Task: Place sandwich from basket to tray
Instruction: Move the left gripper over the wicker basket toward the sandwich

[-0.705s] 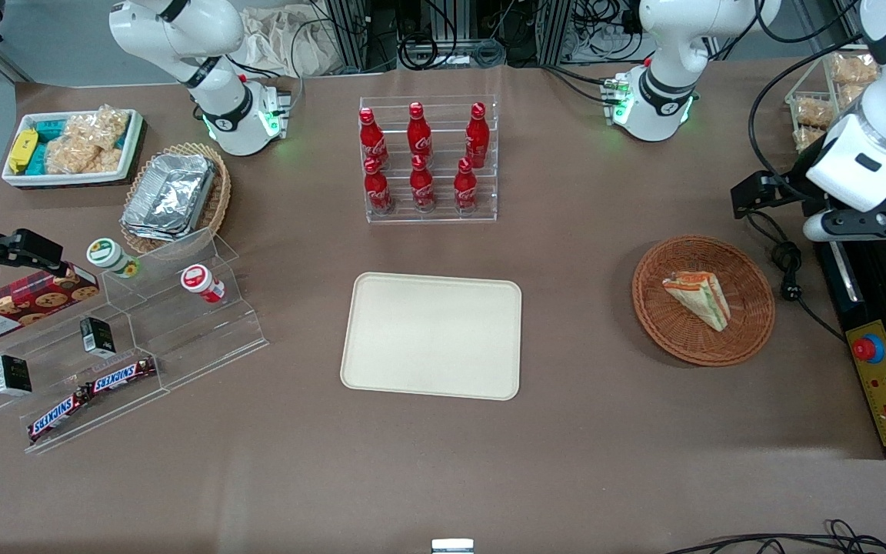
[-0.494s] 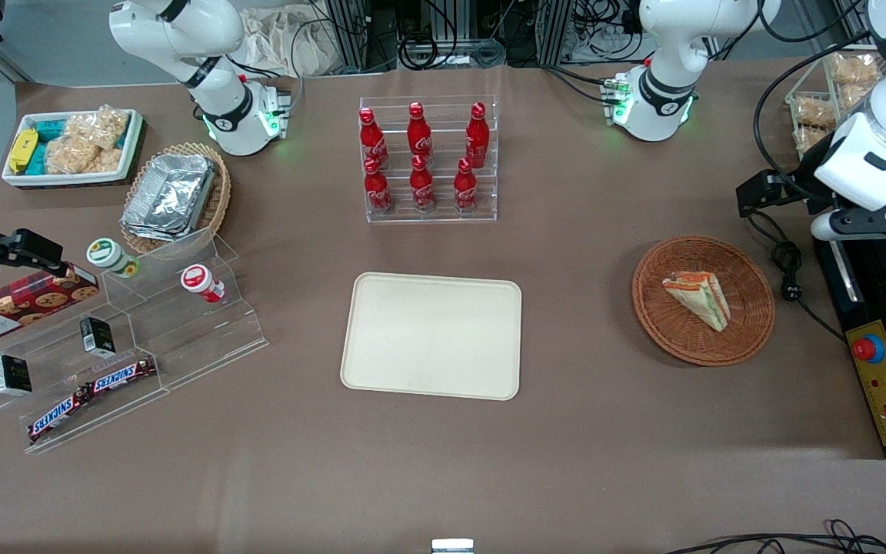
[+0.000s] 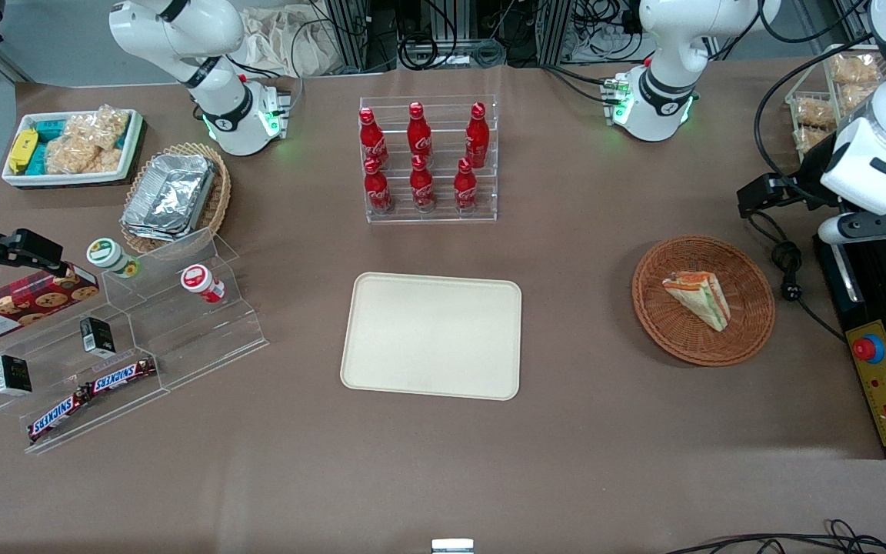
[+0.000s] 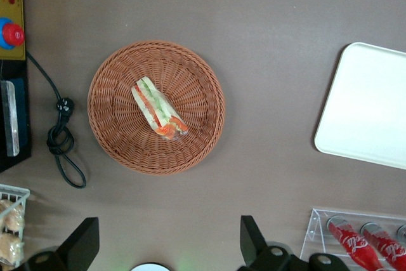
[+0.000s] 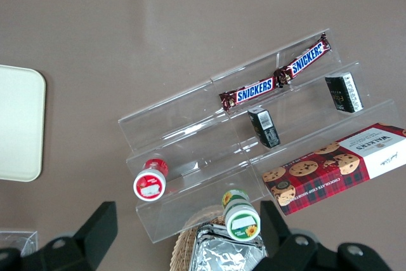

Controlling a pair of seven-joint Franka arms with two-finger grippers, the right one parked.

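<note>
The gripper (image 4: 166, 245) is hanging high over the desk (image 3: 566, 431), spread wide and holding nothing. Below it, the sandwich (image 4: 158, 108) is lying in the basket (image 4: 120, 150), ungrasped, long axis diagonal, its narrow tip nearer the front camera. The tray (image 4: 371, 106) is sitting well apart, bare.

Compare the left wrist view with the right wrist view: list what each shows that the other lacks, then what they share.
Only the left wrist view shows the sandwich lying in the basket, a coiled black cable, and the gripper, open and held high above the basket, nothing between its fingers.

Only the right wrist view shows the clear stepped stand with Snickers bars, two small jars and a cookie box.

Both show the tray, bare, and the brown table.
</note>
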